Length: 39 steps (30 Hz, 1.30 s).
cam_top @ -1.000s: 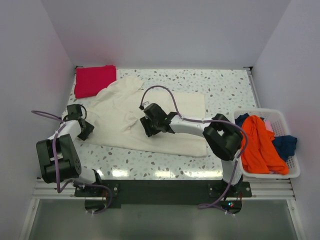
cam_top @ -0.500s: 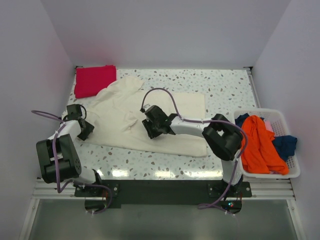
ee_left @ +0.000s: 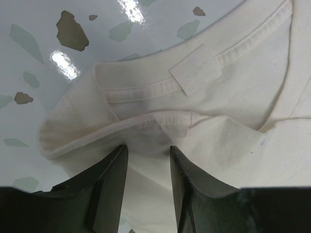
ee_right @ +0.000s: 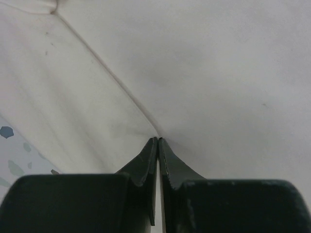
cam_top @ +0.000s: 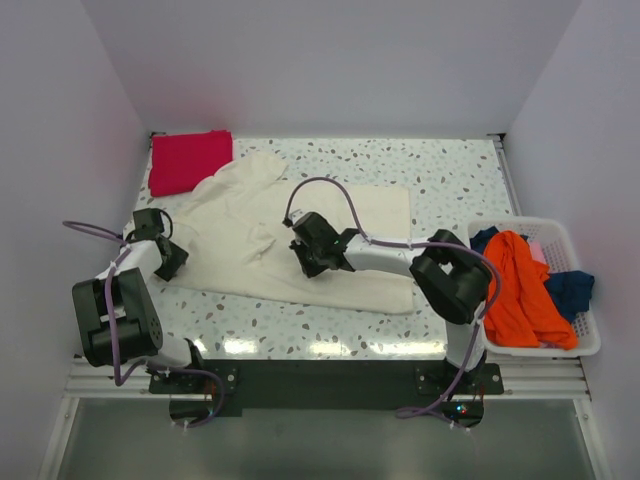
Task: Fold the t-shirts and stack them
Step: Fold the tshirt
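A large cream t-shirt [cam_top: 360, 215] lies spread across the middle of the speckled table [cam_top: 460, 170]. My left gripper [cam_top: 168, 258] is at its left edge. In the left wrist view the jaws [ee_left: 147, 148] stand partly apart, with a bunched fold of the cream t-shirt [ee_left: 233, 97] lying loose beneath them just below the labelled neckline. My right gripper [cam_top: 300, 255] is low over the shirt's middle. Its tips [ee_right: 158, 141] are shut on a pinch of the cream cloth [ee_right: 218, 73], and a crease runs up to them. A folded red t-shirt [cam_top: 188, 160] lies at the back left.
At the table's right edge a white basket [cam_top: 590, 345] holds an orange t-shirt [cam_top: 515, 290] and a blue one [cam_top: 570, 290]. White walls stand on three sides. Bare tabletop [ee_left: 34, 63] shows left of the neckline.
My right gripper has closed from partly open onto the cream cloth and shifted slightly right. The left arm has not moved.
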Each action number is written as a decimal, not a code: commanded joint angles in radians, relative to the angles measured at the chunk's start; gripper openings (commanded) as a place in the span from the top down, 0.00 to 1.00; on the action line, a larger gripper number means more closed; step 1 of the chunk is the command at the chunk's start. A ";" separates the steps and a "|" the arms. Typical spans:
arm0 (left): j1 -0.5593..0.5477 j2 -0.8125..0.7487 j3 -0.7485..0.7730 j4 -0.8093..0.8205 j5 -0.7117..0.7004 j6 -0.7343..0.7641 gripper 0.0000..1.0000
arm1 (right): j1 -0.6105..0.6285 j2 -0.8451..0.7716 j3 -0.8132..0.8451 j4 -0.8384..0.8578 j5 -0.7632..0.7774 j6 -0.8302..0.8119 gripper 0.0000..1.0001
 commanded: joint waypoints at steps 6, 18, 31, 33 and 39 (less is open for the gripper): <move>0.015 0.017 -0.016 -0.040 -0.015 0.025 0.54 | -0.001 -0.088 -0.004 -0.009 0.033 -0.011 0.98; 0.015 0.020 -0.013 -0.041 -0.021 0.026 0.54 | -0.033 -0.085 0.007 -0.019 0.103 -0.003 1.00; 0.013 -0.009 -0.007 -0.035 0.008 0.054 0.51 | -0.040 -0.066 0.018 -0.027 0.097 0.000 0.86; 0.015 -0.032 0.007 -0.037 0.021 0.075 0.45 | -0.040 -0.074 0.026 -0.041 0.108 0.002 0.72; 0.015 -0.131 0.042 -0.026 0.107 0.151 0.33 | -0.053 -0.135 0.049 -0.143 0.206 0.054 0.62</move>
